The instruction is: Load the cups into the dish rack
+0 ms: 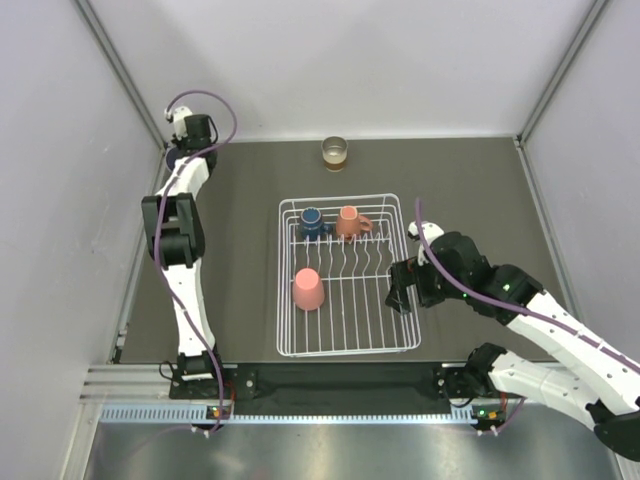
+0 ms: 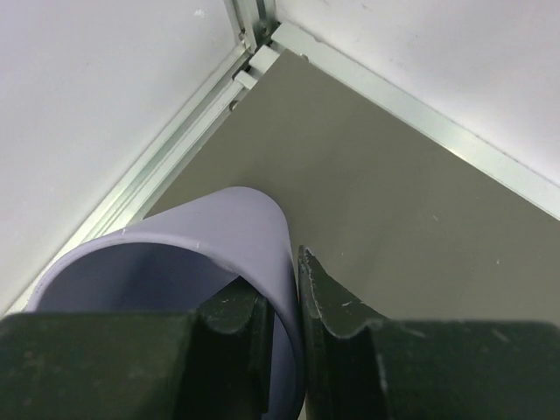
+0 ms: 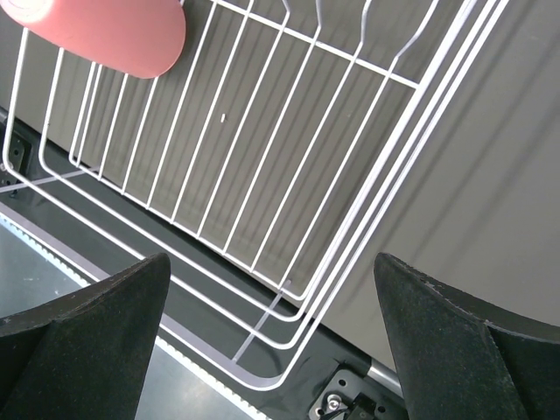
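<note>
In the left wrist view my left gripper [image 2: 284,293] is shut on the wall of the lavender tumbler [image 2: 219,227], one finger inside the rim and one outside. It sits in the table's far left corner, where the top view shows the left gripper [image 1: 178,152] covering the tumbler. The dish rack [image 1: 350,197] holds a dark blue mug [image 1: 311,221], a terracotta mug [image 1: 349,222] and a pink tumbler [image 1: 308,289]. A shiny brownish cup [image 1: 334,153] stands behind the rack. My right gripper [image 1: 400,290] hangs open over the rack's near right corner [image 3: 350,219], with the pink tumbler [image 3: 105,31] off to one side.
White walls close in the table on the left, back and right. An aluminium frame rail [image 2: 166,157] runs along the table edge right beside the lavender tumbler. The arms' base rail [image 1: 330,380] lies just in front of the rack.
</note>
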You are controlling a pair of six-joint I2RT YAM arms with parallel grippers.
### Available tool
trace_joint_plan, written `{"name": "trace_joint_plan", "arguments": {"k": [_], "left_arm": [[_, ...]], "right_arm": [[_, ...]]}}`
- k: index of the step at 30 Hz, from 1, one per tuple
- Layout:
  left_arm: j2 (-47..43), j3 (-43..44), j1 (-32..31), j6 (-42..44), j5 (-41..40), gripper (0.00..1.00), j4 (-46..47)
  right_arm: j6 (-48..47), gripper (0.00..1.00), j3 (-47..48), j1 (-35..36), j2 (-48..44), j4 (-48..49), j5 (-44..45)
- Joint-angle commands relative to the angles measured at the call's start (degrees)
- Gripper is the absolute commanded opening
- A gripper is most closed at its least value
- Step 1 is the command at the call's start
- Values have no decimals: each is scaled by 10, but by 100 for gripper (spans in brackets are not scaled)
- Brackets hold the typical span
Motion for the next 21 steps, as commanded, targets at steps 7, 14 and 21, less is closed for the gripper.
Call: {"name": "trace_joint_plan", "arguments": {"k": [7, 14, 21], "left_arm": [[-209, -110, 3, -205, 98, 0, -98], [-509, -386, -26, -333, 264, 0, -11], [-714, -489, -45, -409, 531, 0, 62]], "right_arm": [[11, 100, 25, -4, 24, 14, 19], [54, 100, 78, -5, 20, 10, 25], [90, 100, 93, -5, -20, 46, 17]]}}
